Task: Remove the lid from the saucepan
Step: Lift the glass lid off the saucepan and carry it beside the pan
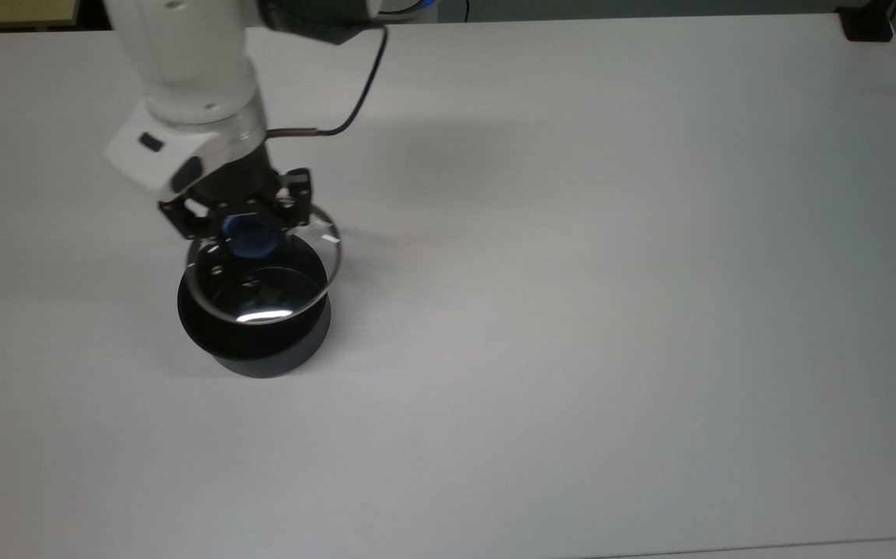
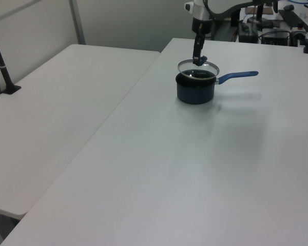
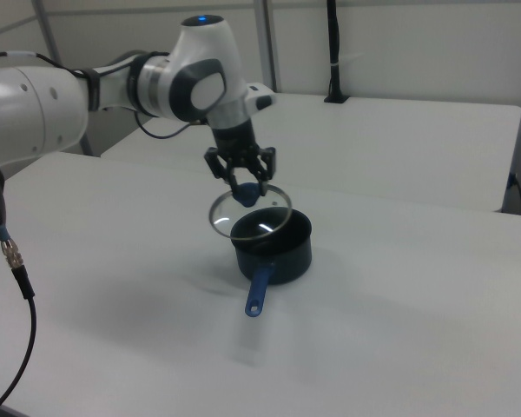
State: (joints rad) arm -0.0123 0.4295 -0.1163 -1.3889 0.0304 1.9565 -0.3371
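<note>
The round clear glass lid with a thin metal rim (image 1: pixel 263 268) (image 2: pixel 197 67) (image 3: pixel 248 215) is hanging in the air just above the small round dark navy saucepan (image 1: pixel 255 335) (image 2: pixel 195 90) (image 3: pixel 282 250), lifted clear of the pot's rim and tilted slightly, in the left-centre of the top view and the upper middle of the left view. Its blue round knob (image 1: pixel 246 237) (image 3: pixel 247 195) is sitting directly between the fingers of the black two-finger gripper (image 1: pixel 240 220) (image 2: pixel 198 57) (image 3: pixel 241 181), which is closing firmly on the knob from above, so the lid is dangling straight below it. The saucepan is standing on the white table (image 1: pixel 611 310) (image 2: pixel 195 169) (image 3: pixel 399 347), its black inside showing under the glass, and its long straight blue handle (image 2: pixel 238 76) (image 3: pixel 258 291) is pointing toward the left view's right and toward the bottom of the right view. The white robot arm (image 1: pixel 184 93) (image 3: pixel 87 87) is reaching down from the upper left of the top view.
</note>
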